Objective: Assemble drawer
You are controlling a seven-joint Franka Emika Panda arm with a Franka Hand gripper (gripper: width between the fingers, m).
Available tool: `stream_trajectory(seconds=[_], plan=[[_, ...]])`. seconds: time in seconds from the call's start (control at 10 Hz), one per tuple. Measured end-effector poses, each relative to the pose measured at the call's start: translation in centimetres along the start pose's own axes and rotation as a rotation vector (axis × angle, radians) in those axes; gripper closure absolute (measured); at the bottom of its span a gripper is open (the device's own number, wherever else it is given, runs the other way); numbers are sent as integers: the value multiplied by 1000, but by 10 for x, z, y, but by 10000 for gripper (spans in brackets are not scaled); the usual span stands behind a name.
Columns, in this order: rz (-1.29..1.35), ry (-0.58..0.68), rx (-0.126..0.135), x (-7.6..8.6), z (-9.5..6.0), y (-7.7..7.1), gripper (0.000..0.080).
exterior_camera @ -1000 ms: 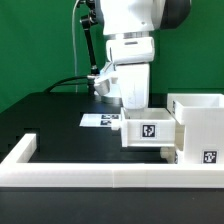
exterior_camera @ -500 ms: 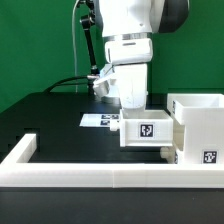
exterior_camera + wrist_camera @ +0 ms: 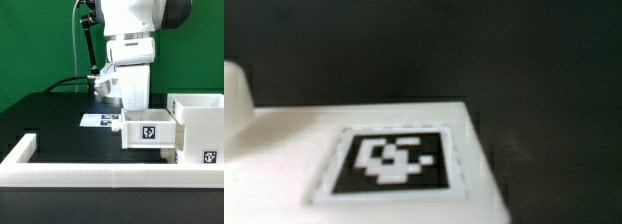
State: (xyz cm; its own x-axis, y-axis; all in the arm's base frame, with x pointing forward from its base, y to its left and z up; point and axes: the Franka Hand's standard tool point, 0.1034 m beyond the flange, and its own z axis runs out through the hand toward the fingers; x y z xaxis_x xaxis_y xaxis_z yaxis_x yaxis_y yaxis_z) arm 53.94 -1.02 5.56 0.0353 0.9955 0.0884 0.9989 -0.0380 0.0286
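Near the front edge of the bench [image 3: 60,135], a small white tray [image 3: 148,130] is held up beside the tall housing [image 3: 200,125]. The claw [image 3: 132,104] is hanging just behind it; it is closed on the tray.

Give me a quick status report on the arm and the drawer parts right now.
Gripper down on the small tray, fingers closed on it. Tray is held up beside the housing. White rail in front, nothing blocking.

Fingers closed on the small tray [image 3: 148,130]; housing [image 3: 200,125] cropped; wrist view blurred.
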Motion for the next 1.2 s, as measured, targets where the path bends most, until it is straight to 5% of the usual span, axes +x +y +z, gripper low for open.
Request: stream_trajectory(seconds=[0.2,0.4,0.6,0.9,1.2], plan=[[0,-2,53,0,0,-3,755],[3,0,51,2,0,0,755],[9,-1,77,4,-1,3,755],[19,-1,74,7,-2,4,755],[15,4,39,10,1,3,755]])
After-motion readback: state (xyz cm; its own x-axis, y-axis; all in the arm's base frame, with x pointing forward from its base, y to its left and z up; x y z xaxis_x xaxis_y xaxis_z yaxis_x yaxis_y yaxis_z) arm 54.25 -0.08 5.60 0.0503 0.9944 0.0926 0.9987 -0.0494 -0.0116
